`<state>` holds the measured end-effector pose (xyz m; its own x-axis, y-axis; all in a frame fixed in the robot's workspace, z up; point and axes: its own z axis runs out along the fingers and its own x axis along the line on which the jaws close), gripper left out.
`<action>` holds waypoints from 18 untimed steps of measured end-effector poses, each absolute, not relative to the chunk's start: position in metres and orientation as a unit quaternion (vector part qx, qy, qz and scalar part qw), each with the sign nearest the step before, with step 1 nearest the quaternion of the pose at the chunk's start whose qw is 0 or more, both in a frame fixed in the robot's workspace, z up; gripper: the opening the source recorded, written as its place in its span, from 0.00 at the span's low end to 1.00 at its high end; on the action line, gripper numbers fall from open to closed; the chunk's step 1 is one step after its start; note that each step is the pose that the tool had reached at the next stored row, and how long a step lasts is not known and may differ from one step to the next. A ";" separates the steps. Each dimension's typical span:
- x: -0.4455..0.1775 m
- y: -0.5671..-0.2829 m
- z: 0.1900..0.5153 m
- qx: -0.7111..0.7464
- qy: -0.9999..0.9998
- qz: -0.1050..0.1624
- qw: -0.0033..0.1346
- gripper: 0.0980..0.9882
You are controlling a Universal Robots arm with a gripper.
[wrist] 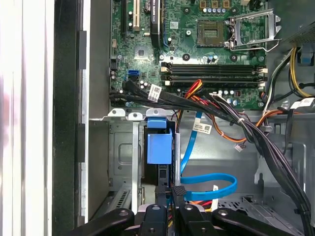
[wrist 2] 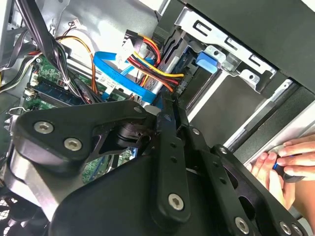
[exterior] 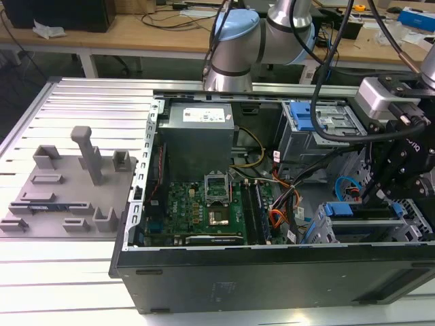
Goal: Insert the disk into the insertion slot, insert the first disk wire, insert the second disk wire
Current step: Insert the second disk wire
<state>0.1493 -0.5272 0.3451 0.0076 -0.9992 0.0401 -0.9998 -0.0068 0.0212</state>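
The disk (wrist: 160, 147) sits in the insertion slot (wrist: 123, 157) straight ahead of the tool (wrist: 171, 192), with its blue carrier bracket showing just beyond the tool's tips. The first step looks done. The first disk wire (wrist 2: 152, 64), a red, yellow and orange bundle, runs close past the tool's tips to a dark plug at the disk's rear edge. It seems to be seated there, though the joint itself is partly hidden. The step in hand looks like the second disk wire (wrist: 221, 179). This glossy light-blue cable comes down from the motherboard (wrist: 197, 49) well ahead of the tool, loops out to one side and curves back in to end between the tool's tips. The tool is pressed together with only a sliver of gap, and as far as can be made out it pinches the plug end of that cable. Whether the plug has met its socket cannot be told. Finishing this step would call for a short, straight push toward the disk's rear, with the plug square to its socket and the neighbouring bundle not snagged. A person's hand (wrist 2: 275, 162) rests at the edge of the computer case (exterior: 272, 272) off to the tool's side, well apart from it.
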 end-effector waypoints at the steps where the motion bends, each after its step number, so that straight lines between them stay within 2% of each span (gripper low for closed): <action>1: 0.149 -0.527 0.345 0.709 -0.704 0.007 0.022 0.07; 18: 0.149 -0.528 0.337 0.709 -0.704 0.007 0.022 0.07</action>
<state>0.1492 -0.5277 0.3374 0.0077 -0.9992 0.0402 -0.9998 -0.0068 0.0212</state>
